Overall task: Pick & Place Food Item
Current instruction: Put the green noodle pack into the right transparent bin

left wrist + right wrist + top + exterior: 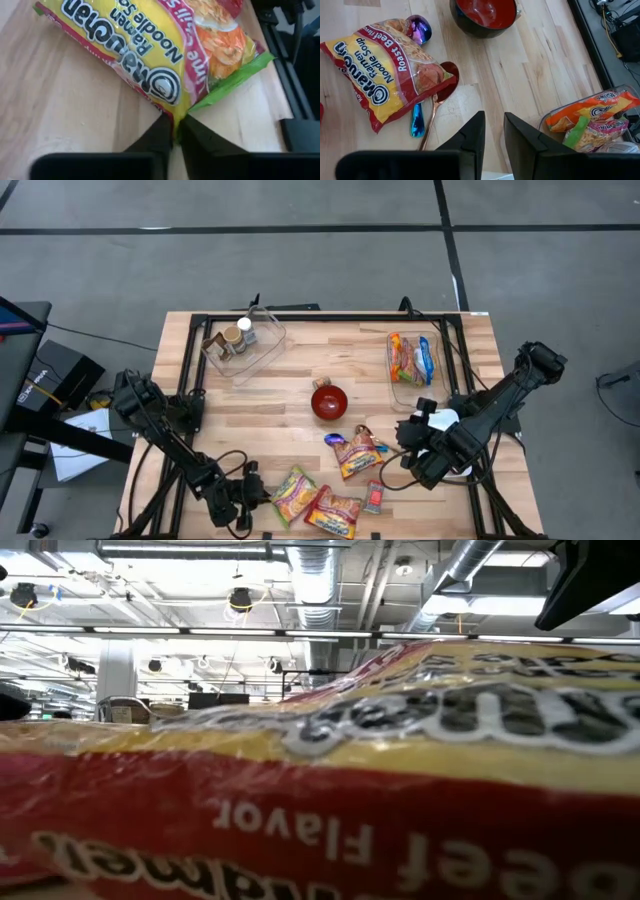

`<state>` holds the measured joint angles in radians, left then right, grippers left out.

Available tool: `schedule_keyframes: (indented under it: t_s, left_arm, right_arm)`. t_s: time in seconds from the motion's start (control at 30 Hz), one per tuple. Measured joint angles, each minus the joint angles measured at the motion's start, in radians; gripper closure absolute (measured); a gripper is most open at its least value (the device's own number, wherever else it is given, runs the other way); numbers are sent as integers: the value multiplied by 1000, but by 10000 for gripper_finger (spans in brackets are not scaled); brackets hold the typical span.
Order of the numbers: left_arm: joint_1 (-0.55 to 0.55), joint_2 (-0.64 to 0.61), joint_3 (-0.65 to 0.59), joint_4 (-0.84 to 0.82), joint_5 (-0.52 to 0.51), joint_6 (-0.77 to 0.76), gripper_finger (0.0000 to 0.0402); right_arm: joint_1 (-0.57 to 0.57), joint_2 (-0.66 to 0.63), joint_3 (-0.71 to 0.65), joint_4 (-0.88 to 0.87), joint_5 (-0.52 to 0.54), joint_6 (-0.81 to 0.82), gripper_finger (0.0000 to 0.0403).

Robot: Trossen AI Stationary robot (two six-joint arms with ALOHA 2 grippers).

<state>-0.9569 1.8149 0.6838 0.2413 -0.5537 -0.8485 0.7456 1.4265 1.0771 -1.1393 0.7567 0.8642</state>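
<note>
— Filling the low view, right against the lens, is the red-and-yellow beef-flavour ramen packet (pixel 330 790) at the bench's near edge; it blocks almost everything behind it.

— And the one being worked?

— That's the yellow ramen noodle packet with the green end seal (pixel 150 55), lying flat on the light wooden slatted bench (pixel 290 380) near the front edge. The left gripper (pixel 175 131) sits low at its corner, jaws clenched on the thin crimped edge of the wrapper — only a sliver of film between the tips.

— Risk?

— The hold is on film alone. My guess is that on lifting, the packet could swing and slide out, or the seal could tear. It may also drag the red-and-yellow packet just beside it (pixel 335 512).

— The right side?

— The right gripper (pixel 494 131) hovers above bare bench, jaws parted a little, holding nothing. Near it are the roast beef ramen packet in red and yellow (pixel 385 75), lying over an iridescent metal spoon (pixel 419 75) and a copper-coloured spoon (pixel 440 102), and the glossy red bowl (pixel 485 15).

— Where would the packet go?

— Probably the clear plastic bin already holding snack bags (pixel 412 360) at the far right, well apart from the packet — a long carry on a weak pinch.
</note>
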Motion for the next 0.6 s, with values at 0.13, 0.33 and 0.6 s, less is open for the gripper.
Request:
schedule_keyframes:
  t_s: [0.13, 0.33, 0.6]
  left_arm:
    - [0, 0, 0, -2, -9, 42, 394]
    - [0, -2, -1, -5, -9, 68, 399]
    - [-1, -89, -5, -40, -112, 206, 401]
  right_arm:
    - [0, 0, 0, 2, 0, 0, 339]
    - [0, 0, 0, 11, 0, -1, 339]
    - [-1, 0, 0, 64, 1, -77, 339]
